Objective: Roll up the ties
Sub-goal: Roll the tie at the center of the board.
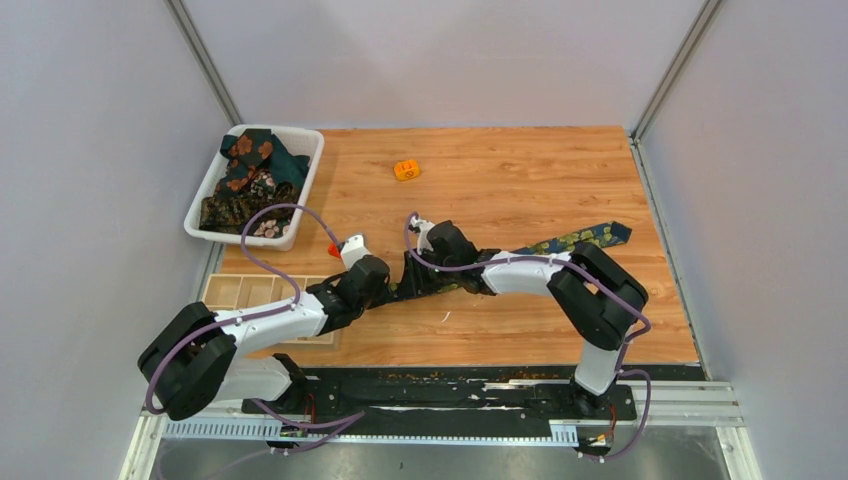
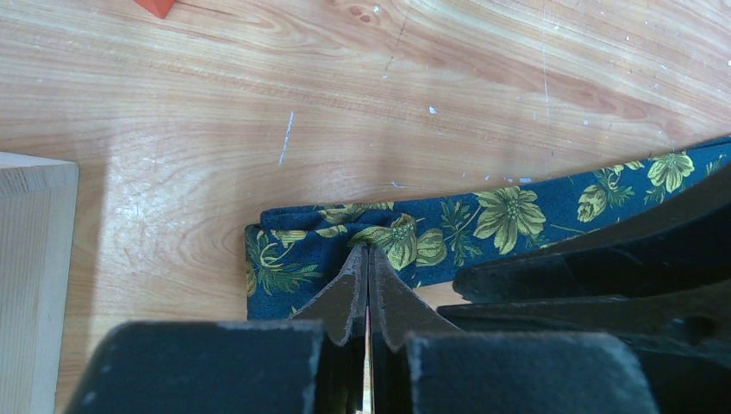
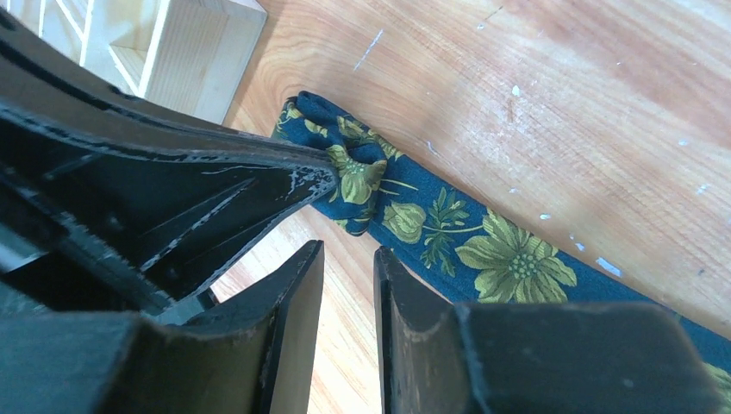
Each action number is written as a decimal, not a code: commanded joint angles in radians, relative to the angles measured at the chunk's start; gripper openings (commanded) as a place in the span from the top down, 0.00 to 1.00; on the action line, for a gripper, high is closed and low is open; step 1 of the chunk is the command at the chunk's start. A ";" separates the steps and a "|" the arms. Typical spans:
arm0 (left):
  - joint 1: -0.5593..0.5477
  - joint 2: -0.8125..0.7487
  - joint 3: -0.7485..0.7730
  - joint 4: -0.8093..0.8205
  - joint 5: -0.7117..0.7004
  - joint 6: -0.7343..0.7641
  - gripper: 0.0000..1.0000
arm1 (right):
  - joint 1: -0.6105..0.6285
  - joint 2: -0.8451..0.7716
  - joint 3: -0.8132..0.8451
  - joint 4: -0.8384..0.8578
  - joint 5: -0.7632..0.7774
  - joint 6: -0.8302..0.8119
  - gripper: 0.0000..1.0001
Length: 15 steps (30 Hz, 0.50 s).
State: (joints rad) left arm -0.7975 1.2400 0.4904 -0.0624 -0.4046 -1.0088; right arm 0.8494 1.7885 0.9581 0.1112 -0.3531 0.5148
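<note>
A navy tie (image 1: 560, 243) with yellow-green flowers lies stretched across the wooden table, running from the centre toward the right. Its near end is folded over (image 2: 293, 250). My left gripper (image 2: 369, 252) is shut and pinches that folded end, bunching the fabric at its tips. In the right wrist view the left gripper's fingers (image 3: 259, 177) meet the tie (image 3: 509, 259) at a puckered spot. My right gripper (image 3: 349, 254) is slightly open and empty, its tips over bare wood just beside the tie's near edge. Both grippers sit close together in the top view, left (image 1: 392, 285) and right (image 1: 415, 268).
A white bin (image 1: 305, 165) at the back left holds several dark floral ties (image 1: 250, 180). A wooden compartment tray (image 1: 250, 292) lies left of the grippers, also in the wrist views (image 2: 34, 259) (image 3: 198, 43). An orange cube (image 1: 406, 170) and a small red piece (image 1: 333, 248) lie on the table.
</note>
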 commanded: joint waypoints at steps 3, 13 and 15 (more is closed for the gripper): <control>0.001 -0.004 -0.009 0.033 -0.032 -0.007 1.00 | -0.001 0.066 0.072 0.047 -0.039 0.019 0.70; 0.001 -0.023 -0.010 0.022 -0.035 -0.005 1.00 | -0.001 0.125 0.119 0.051 -0.055 0.023 0.70; 0.001 -0.030 -0.011 0.017 -0.037 -0.005 1.00 | -0.001 0.138 0.127 0.051 -0.058 0.026 0.71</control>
State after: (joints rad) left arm -0.7975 1.2385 0.4889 -0.0612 -0.4061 -1.0080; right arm 0.8494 1.9015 1.0367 0.1184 -0.3931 0.5228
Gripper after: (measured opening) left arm 0.006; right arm 0.297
